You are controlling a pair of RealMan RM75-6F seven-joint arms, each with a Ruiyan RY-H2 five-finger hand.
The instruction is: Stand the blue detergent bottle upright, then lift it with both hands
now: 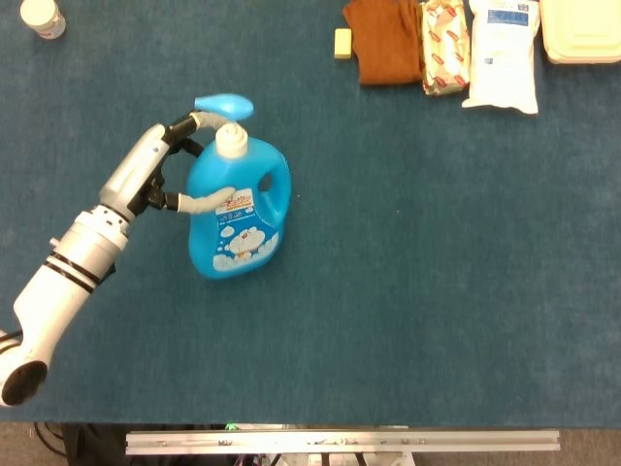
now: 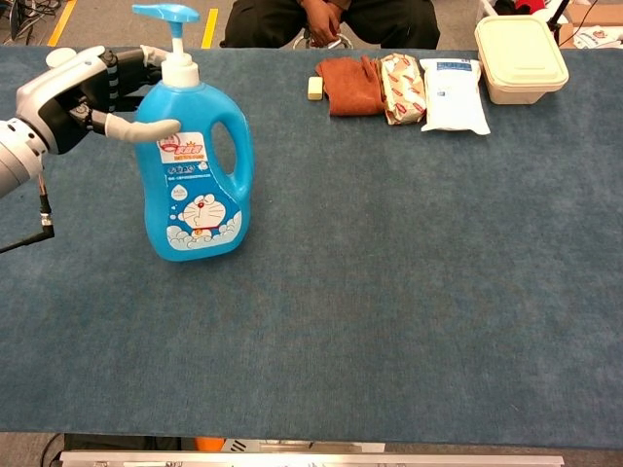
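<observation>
The blue detergent bottle (image 1: 238,221) (image 2: 199,175) with a pump top and cartoon label is held tilted just above the blue table, left of centre. My left hand (image 1: 175,170) (image 2: 92,97) grips it near the neck, thumb across the front of the shoulder and fingers curled behind the white collar. The right hand shows in neither view.
Along the far edge lie a brown cloth (image 2: 348,83), a small yellow block (image 2: 314,88), a wrapped packet (image 2: 402,88), a white pouch (image 2: 453,93) and a cream lidded box (image 2: 521,55). A small white jar (image 1: 42,16) stands at the far left. A seated person (image 2: 331,19) is behind the table.
</observation>
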